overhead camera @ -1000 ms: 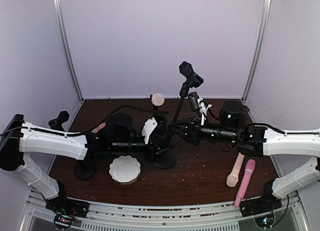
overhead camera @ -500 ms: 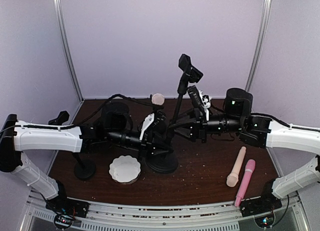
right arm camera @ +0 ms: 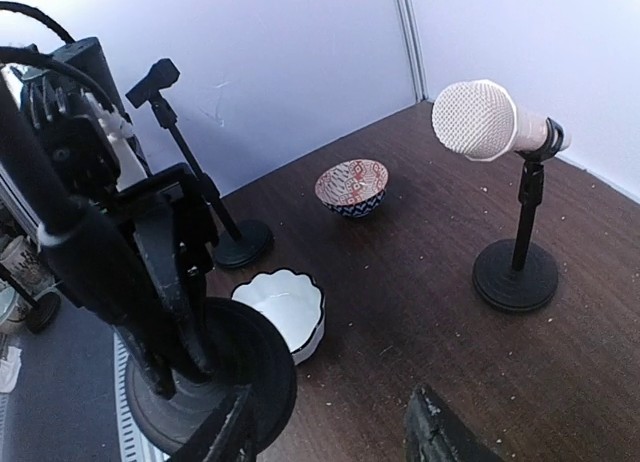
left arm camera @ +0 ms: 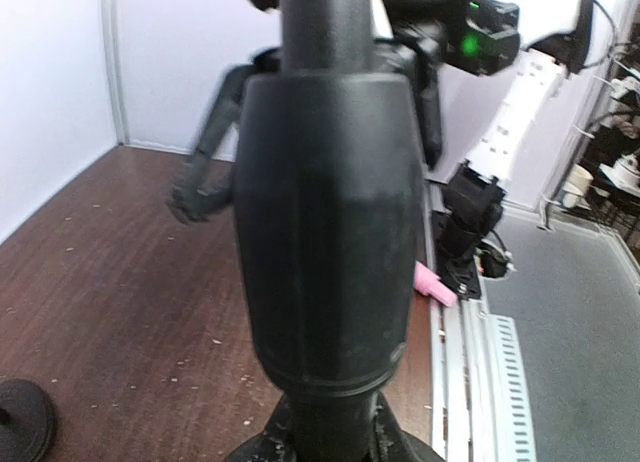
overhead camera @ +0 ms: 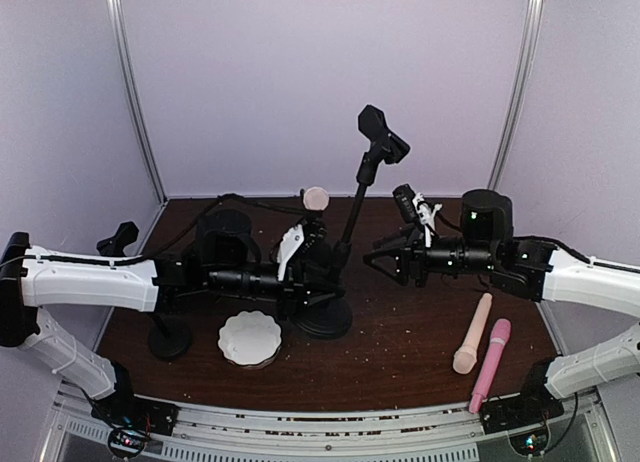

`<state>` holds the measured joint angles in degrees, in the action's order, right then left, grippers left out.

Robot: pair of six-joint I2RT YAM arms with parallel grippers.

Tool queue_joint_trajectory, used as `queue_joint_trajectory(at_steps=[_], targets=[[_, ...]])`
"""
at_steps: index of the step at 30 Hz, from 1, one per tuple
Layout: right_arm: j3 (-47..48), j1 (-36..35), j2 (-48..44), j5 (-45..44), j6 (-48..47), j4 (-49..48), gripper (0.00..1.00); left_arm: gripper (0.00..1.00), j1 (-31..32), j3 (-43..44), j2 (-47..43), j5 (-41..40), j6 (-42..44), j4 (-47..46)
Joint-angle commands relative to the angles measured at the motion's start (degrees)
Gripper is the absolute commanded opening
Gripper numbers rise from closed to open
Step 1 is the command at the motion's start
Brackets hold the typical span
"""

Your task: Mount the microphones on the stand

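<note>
- My left gripper (overhead camera: 315, 270) is clamped tight on the lower pole of the tall stand (overhead camera: 352, 217). In the left wrist view, the stand's thick black sleeve (left arm camera: 325, 232) fills the frame directly ahead.
- The tall stand's round base (overhead camera: 322, 320) is held up off the tabletop (overhead camera: 400, 342) near the centre. Its pole leans up and to the right, ending in a black clip (overhead camera: 380, 137).
- My right gripper (overhead camera: 388, 264) is partly spread and holds nothing. It sits just right of the tall stand's pole, apart from it. In the right wrist view its two fingers (right arm camera: 440, 434) show the tabletop and part of the tall stand's base between them.
- The cream microphone (overhead camera: 472, 332) and the pink microphone (overhead camera: 490, 365) lie side by side on the tabletop at the near right, well apart from both grippers. I cannot tell whether they touch each other.
- The mounted microphone (right arm camera: 478, 120), cream-headed, sits on a short stand (right arm camera: 515, 275) toward the back of the tabletop.
- A white scalloped bowl (overhead camera: 250, 339) stands just left of the tall stand's base.
- A patterned bowl (right arm camera: 352, 187) sits beyond the white one in the right wrist view.
- A small black stand (right arm camera: 240, 244) with its own clip stands on the left side of the tabletop.
</note>
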<state>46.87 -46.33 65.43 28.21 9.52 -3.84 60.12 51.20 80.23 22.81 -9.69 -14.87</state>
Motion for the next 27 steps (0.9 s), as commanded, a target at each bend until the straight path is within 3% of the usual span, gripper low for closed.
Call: queue_joint_trajectory(at_steps=[1,7,16,27], targets=[[-0.2,-1.9,-2.6,-1.2,4.8,-4.0,0.52,0.0,0.0,0.3,-1.7,-9.9,-2.8,-8.0],[4.9,-6.6,1.1,-4.3,7.4,-7.2,0.57,0.0,-0.1,0.9,-0.8,-12.3,-3.8,-8.6],[14.0,-7.1,8.0,-13.6,12.9,-3.2,0.52,0.0,-0.1,-0.3,-1.3,-15.1,-4.6,-9.5],[17.3,-7.7,12.7,-8.7,15.5,-0.5,0.52,0.0,0.0,-0.8,-1.6,-16.9,-4.8,-8.3]])
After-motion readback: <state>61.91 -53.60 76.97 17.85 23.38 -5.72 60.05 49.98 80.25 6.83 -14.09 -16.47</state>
